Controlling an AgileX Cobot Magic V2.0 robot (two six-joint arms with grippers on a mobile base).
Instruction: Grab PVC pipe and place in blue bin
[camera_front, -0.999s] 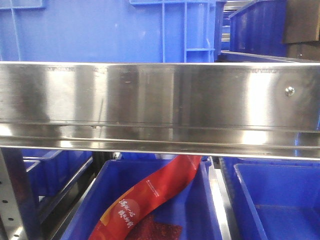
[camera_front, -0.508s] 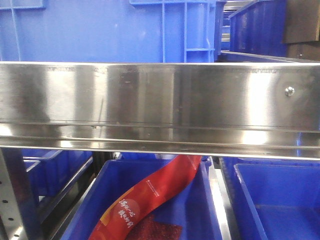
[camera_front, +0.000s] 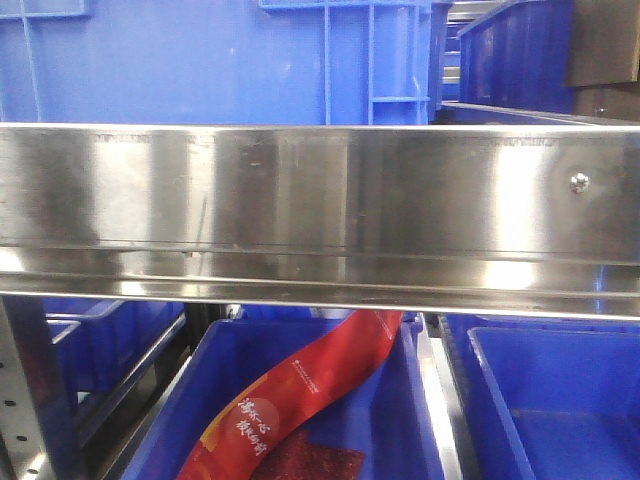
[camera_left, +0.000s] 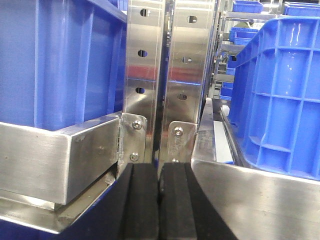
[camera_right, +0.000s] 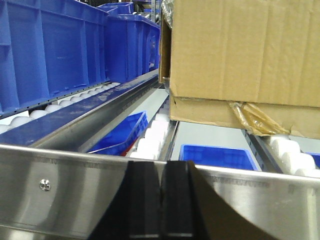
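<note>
Bright, even indoor light — soft glare streaks the steel rail, edges slightly soft.

A wide stainless steel shelf rail runs across the front view. Behind and above it stand tall blue plastic crates. Below it sits an open blue plastic bin with a long red printed packet lying slantwise inside; another blue bin sits just beside it on the right. In the right wrist view, a brown cardboard box rests on the upper shelf, right of the crates.
</note>
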